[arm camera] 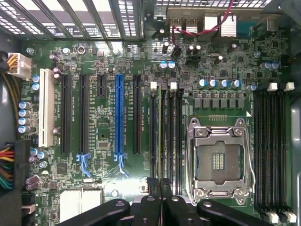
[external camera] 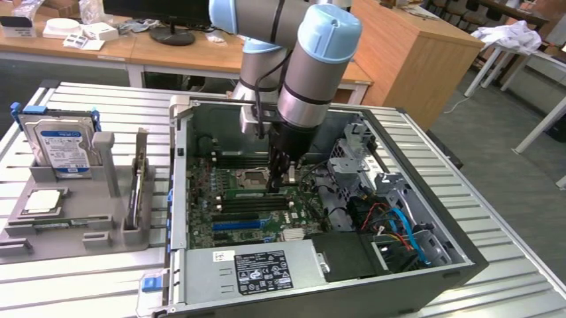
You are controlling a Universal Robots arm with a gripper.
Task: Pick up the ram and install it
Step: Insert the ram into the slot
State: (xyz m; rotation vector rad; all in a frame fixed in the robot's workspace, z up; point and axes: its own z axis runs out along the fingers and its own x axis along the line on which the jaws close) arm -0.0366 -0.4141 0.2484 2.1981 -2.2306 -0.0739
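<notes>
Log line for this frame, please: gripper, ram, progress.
gripper: shut on ram | ram: edge-on, in line with memory slots beside CPU socket | seated: cannot tell

Place: robotics lab or workshop in an office-like room
Work area: ribbed silver metal surface (external camera: 97, 278) carrying an open dark-grey computer tower case (external camera: 462, 260) and a grey plastic parts fixture (external camera: 105, 156)
Machine: grey-and-pale-blue robot arm (external camera: 314, 59) over the case
Background: light wooden desks (external camera: 177, 56), black monitor stand (external camera: 172, 33)
</notes>
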